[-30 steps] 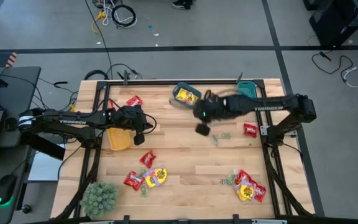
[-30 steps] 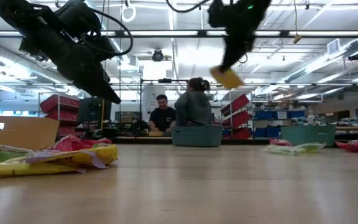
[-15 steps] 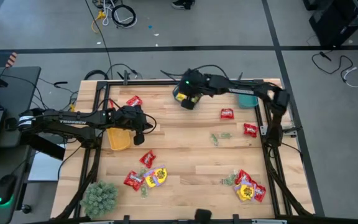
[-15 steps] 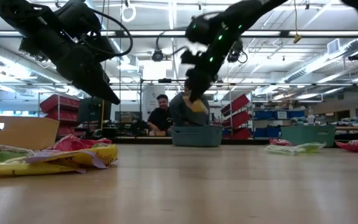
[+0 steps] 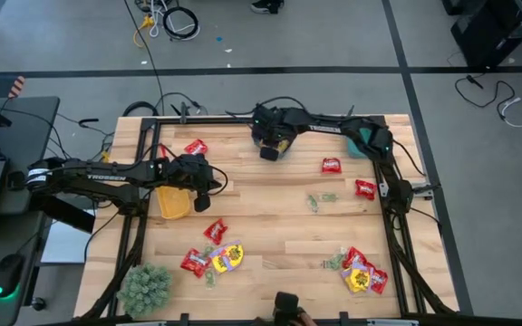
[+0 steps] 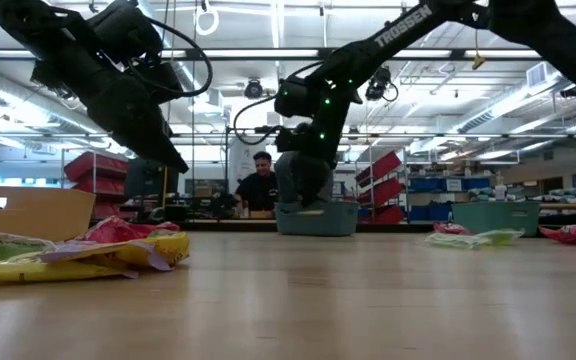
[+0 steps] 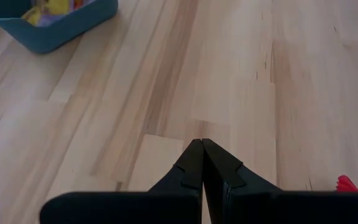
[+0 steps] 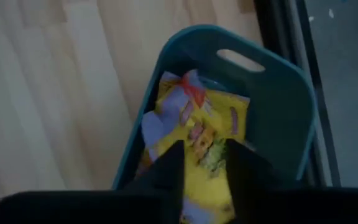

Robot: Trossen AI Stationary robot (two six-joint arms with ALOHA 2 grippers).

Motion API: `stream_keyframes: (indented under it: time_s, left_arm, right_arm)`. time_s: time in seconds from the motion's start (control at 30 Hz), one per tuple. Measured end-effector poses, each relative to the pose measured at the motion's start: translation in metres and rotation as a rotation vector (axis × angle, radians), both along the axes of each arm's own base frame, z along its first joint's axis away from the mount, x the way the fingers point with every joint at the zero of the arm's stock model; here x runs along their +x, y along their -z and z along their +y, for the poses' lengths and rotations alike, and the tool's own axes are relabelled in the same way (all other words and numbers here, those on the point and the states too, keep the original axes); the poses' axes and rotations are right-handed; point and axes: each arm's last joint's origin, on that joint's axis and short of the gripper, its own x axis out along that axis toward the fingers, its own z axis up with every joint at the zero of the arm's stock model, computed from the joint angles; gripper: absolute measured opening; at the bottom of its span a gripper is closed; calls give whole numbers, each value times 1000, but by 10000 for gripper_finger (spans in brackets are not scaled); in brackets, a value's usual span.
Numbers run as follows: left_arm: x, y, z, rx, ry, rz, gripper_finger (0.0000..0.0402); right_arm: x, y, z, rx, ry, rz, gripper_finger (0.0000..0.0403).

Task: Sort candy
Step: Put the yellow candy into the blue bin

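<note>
Candy lies scattered on the wooden table: red packets [image 5: 332, 165] [image 5: 195, 147], a red and yellow heap [image 5: 214, 258] near the front left, another heap [image 5: 361, 272] front right, and pale green pieces [image 5: 320, 199] mid-table. My right gripper [image 8: 205, 146] reaches down into a teal bin [image 8: 278, 106] at the far edge, opening over a yellow packet; other yellow packets with purple marks [image 8: 166, 118] lie in that bin. My left gripper [image 7: 202, 163] is shut and holds nothing, hovering above bare wood beside the yellow bin [image 5: 172, 201]. My right gripper is letting go of a yellow packet [image 8: 205, 186], its two fingers [image 8: 169, 168] apart. It comes from above, pointing down into the teal bin [image 5: 259, 136]. The packet's far end reaches the yellow packets lying in the bin; whether it rests on them I cannot tell.
A second teal bin [image 5: 361, 143] stands at the far right corner. A green fuzzy plant ball [image 5: 143, 287] sits at the near left corner. A black frame rail [image 5: 243, 118] runs around the table. People sit in the room beyond [image 6: 263, 185]. Bare wood lies mid-table.
My right gripper has swung from above the table's middle toward the far edge and leftward, carrying the yellow packet, and has come down into the teal bin.
</note>
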Motion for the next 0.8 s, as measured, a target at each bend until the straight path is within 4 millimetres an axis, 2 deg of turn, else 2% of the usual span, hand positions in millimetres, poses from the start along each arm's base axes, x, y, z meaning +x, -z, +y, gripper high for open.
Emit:
stream_keyframes:
  time_s: [0.2, 0.3, 0.37, 0.43, 0.57, 0.6, 0.8]
  left_arm:
    - [0, 0, 0, -3, -1, -1, 5]
    - [0, 0, -1, -4, -1, -2, 5]
    - [0, 0, -1, -4, -1, -2, 5]
    - [0, 0, -1, -5, 0, -2, 5]
    - [0, 0, -1, -5, 0, -2, 5]
    - [0, 0, -1, -3, 2, -2, 5]
    - [0, 0, -1, 0, 5, -2, 5]
  right_arm:
    - [0, -9, 3, -10, 2, -19, 216]
    - [-3, -18, 5, -5, 3, -35, 234]
    - [-4, -19, 3, 34, -1, -61, 217]
    - [-6, -14, 2, 64, -6, -71, 175]
    - [-14, -5, -7, 96, 23, -66, 41]
    - [-15, -3, -9, 110, 23, -77, 21]
    - [-21, 8, -16, 172, 43, -119, 24]
